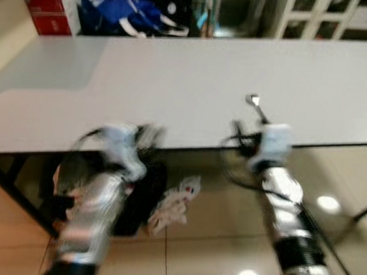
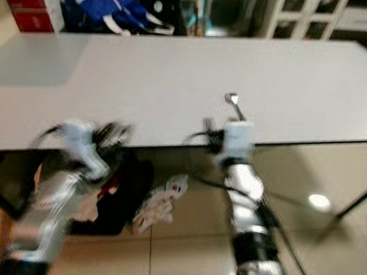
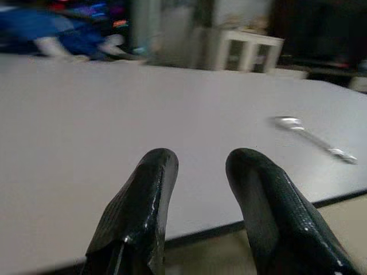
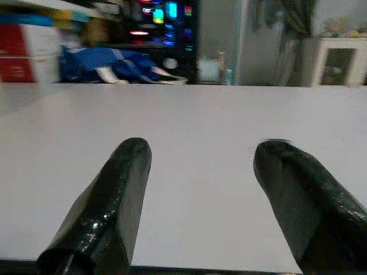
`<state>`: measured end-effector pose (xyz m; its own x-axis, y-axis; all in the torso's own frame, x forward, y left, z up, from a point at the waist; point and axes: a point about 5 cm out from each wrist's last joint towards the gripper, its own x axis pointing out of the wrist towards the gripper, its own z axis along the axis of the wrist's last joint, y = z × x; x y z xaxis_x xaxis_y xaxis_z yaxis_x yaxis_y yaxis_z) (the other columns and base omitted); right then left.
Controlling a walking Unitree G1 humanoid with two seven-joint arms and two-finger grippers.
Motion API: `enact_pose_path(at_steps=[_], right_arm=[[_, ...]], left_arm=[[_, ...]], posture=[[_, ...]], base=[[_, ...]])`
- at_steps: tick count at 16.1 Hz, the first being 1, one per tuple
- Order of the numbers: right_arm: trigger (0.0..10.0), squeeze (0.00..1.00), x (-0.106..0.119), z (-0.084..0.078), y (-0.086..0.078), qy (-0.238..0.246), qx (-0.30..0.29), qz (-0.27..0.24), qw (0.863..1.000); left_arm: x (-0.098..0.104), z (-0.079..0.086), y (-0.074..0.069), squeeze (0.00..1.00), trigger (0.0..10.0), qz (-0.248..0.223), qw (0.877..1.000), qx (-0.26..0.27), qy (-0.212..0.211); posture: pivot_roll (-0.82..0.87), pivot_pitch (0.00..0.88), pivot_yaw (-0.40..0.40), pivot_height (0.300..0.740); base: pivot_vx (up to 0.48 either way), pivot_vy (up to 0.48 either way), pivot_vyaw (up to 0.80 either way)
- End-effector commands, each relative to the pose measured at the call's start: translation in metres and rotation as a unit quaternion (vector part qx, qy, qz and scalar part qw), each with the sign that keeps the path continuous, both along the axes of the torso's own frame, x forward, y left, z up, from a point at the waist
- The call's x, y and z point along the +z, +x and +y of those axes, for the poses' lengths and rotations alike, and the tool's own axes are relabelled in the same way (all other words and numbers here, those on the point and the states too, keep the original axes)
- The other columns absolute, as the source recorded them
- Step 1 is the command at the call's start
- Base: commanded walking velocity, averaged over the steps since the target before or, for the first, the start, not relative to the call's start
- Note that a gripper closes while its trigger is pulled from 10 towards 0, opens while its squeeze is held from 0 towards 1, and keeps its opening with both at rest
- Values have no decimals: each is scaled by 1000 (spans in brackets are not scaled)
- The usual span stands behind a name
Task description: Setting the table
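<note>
The left gripper [image 3: 198,189] hovers empty at the surface [image 1: 175,74] edge, fingers slightly apart. To its right, the spoon [image 1: 256,107] lies on the surface just ahead of the right gripper [image 4: 200,195], wide open and empty. With the head views blurred, a hasty reach could knock the spoon away

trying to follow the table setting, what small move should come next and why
Probably ease the right gripper back off the white table edge. The spoon already lies flat on the table near that edge, apart from both grippers, and the right fingers are open and empty. The left gripper, also open and empty, hovers at the near edge.
</note>
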<state>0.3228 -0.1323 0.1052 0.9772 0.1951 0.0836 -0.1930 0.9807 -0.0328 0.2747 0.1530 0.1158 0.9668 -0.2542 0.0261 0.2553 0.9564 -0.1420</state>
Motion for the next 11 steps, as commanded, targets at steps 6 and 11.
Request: enact_pose_path(at_steps=[6, 11], right_arm=[[10000, 0, 0, 28, 14, -24, 120, 29, 992], [10000, 0, 12, 19, 28, 24, 113, 30, 993]], left_arm=[[6, 3, 3, 0, 10000, -9, 1000, -24, -13], [5, 29, 3, 0, 10000, -5, 999, 21, -40]], posture=[[-89, 13, 18, 740], [-76, 21, 10, 740]], base=[[0, 480, 0], [0, 480, 0]])
